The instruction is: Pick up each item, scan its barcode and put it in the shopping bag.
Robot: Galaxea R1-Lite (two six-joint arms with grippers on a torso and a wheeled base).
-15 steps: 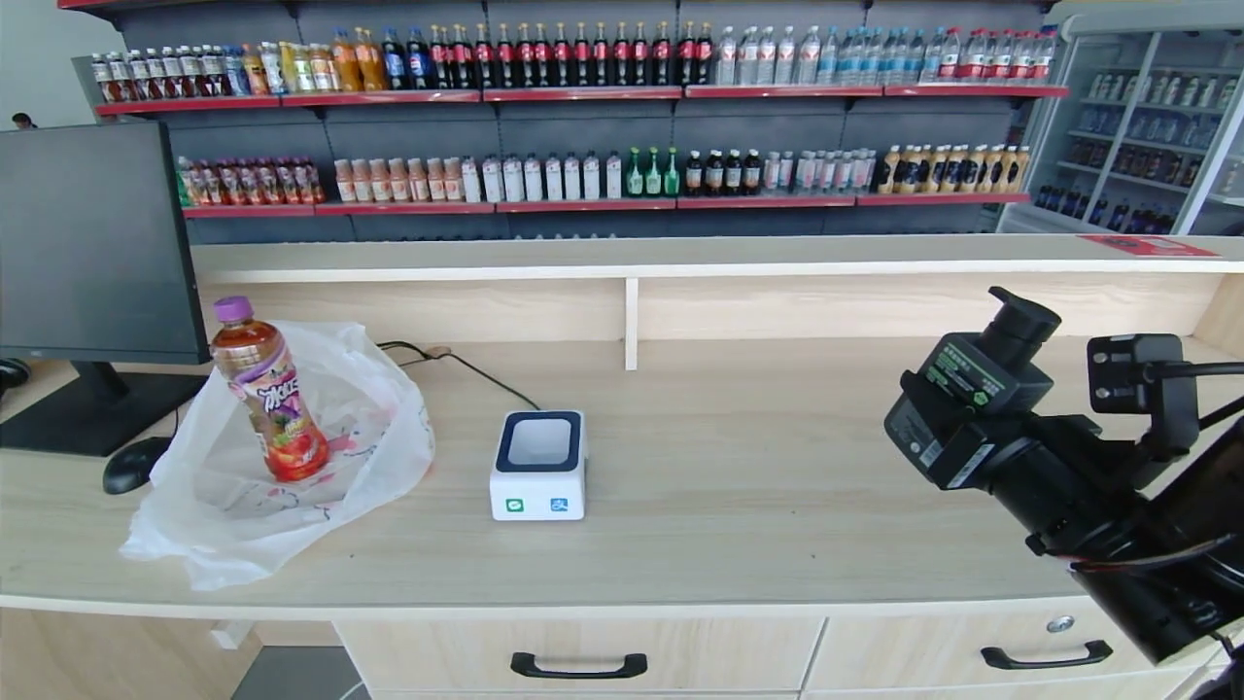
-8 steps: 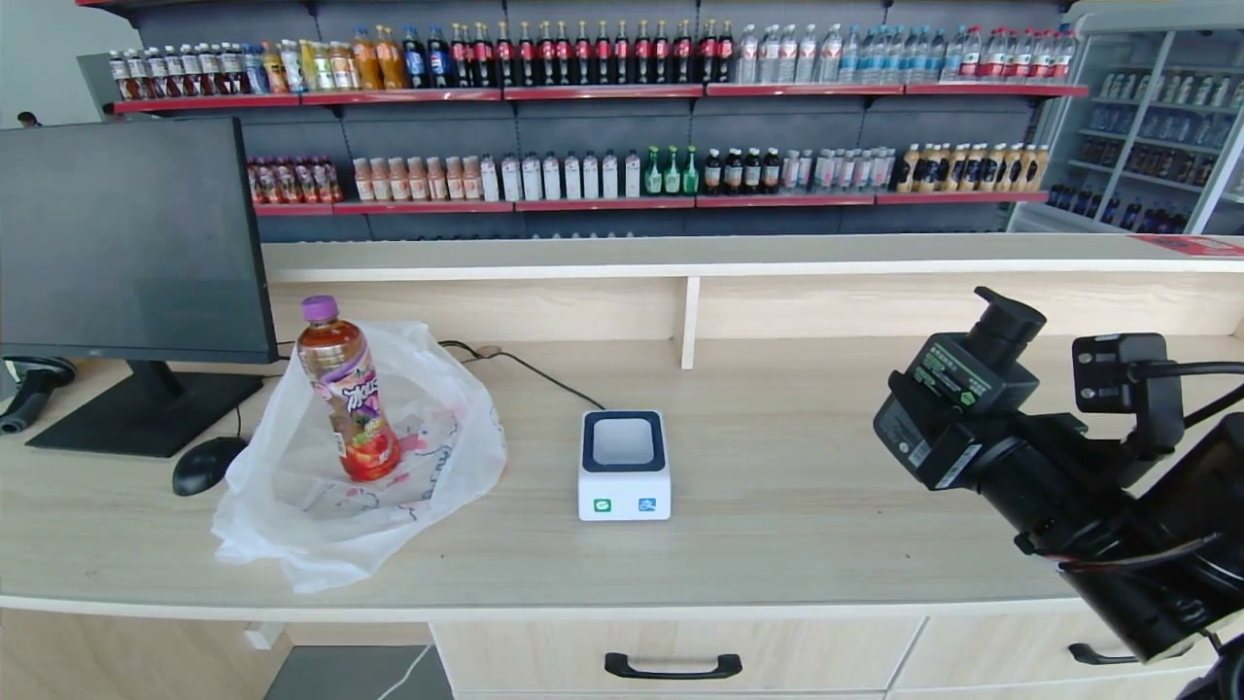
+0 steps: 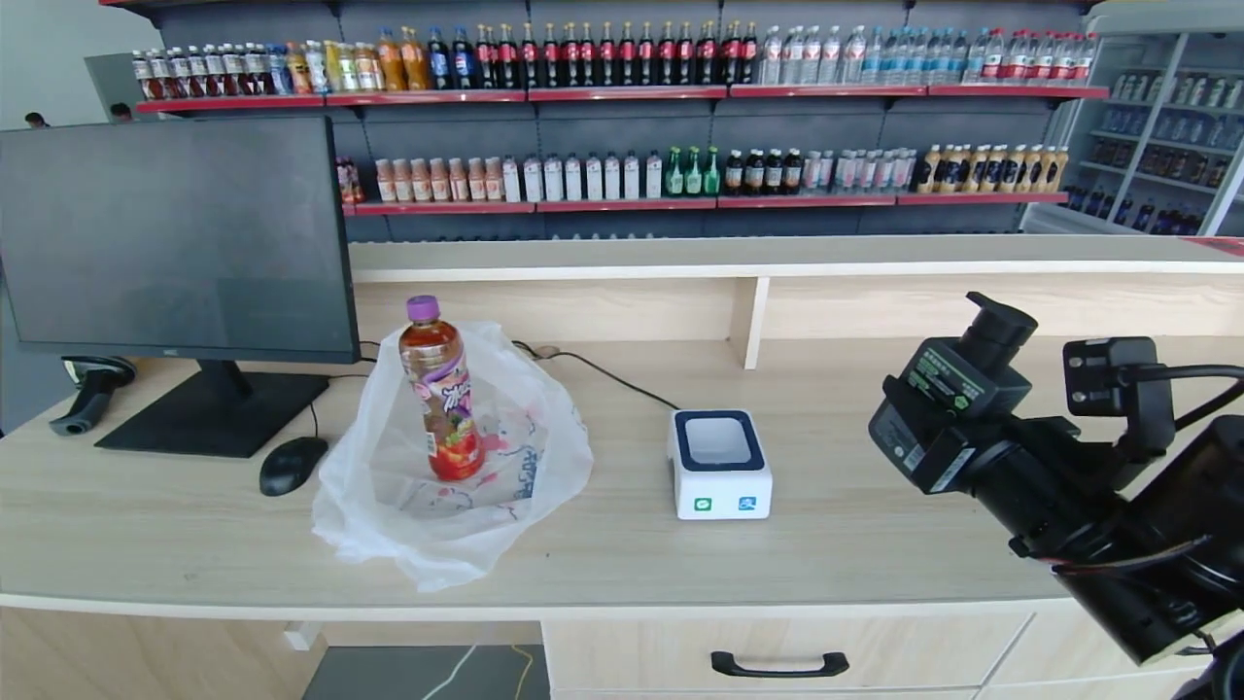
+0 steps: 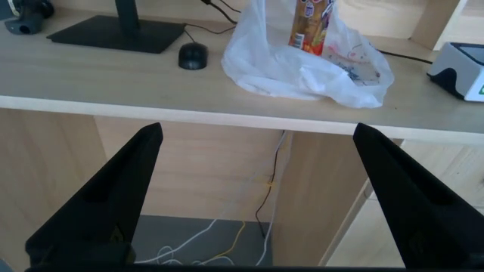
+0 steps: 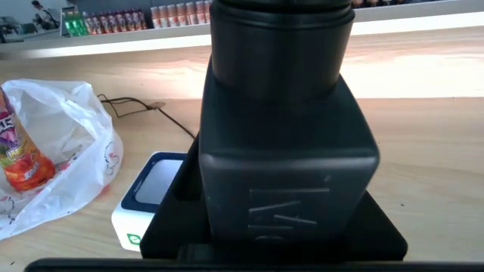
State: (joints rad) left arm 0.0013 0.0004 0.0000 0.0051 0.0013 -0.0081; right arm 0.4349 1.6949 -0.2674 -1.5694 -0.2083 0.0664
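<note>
A tea bottle [image 3: 442, 399] with a purple cap stands upright inside the open white shopping bag [image 3: 457, 496] on the counter. Right of the bag sits the white barcode scanner [image 3: 719, 465], window facing up. My right gripper [image 3: 1020, 481] is shut on a black square bottle [image 3: 948, 399] with a round cap, held tilted above the counter's right part, well right of the scanner [image 5: 151, 200]. The black bottle [image 5: 280, 128] blocks most of the right wrist view. My left gripper [image 4: 257, 196] is held open and empty short of the counter's front edge, in front of the bag [image 4: 302, 68].
A dark monitor [image 3: 175, 233] stands at the back left with a black mouse [image 3: 292, 465] and a handheld scanner [image 3: 87, 389] beside it. A cable [image 3: 603, 374] runs behind the bag. A raised ledge [image 3: 777, 255] backs the counter. Drawers [image 3: 777, 661] sit under its front edge.
The whole head view has shifted, so the camera has turned left. The bag, tea bottle and scanner keep their places on the counter. The right arm still holds the black bottle.
</note>
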